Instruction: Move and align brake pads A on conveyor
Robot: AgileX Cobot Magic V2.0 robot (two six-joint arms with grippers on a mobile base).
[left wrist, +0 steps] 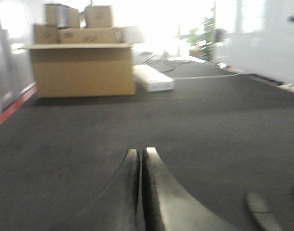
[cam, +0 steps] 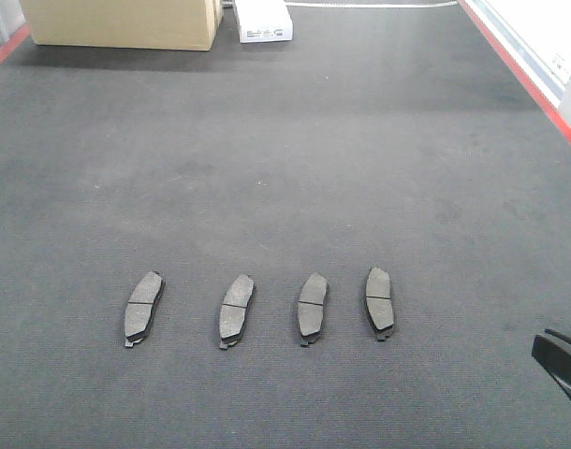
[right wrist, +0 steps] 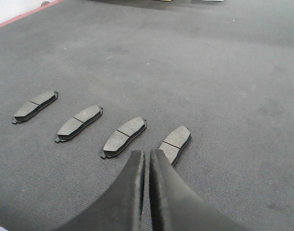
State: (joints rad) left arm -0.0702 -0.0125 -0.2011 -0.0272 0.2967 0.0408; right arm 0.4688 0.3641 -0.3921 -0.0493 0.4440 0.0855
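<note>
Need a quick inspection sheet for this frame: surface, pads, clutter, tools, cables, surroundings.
Surface: conveyor, dark grey belt with red edge strips, nothing spilled.
Job's things: four brake pads A in a row, friction faces up, apart; the rightmost leans opposite to the other three.
Clutter: cardboard box and white box at the far end.
Tools: left tool shut, empty; right tool shut, empty, beside the rightmost pad.
Cables: white cable at the far edge.
Surroundings: stacked cartons, bright windows.

Grey pads on a dark grey belt

The four brake pads [cam: 144, 308] [cam: 236, 310] [cam: 313, 307] [cam: 380, 301] show dull grey-olive faces, each crossed by a dark groove line, over black backing. The conveyor [cam: 295, 159] is matte charcoal with red strips along its left and right edges. A tan cardboard box [cam: 126, 22] and a white box [cam: 264, 21] sit at the far edge.
</note>
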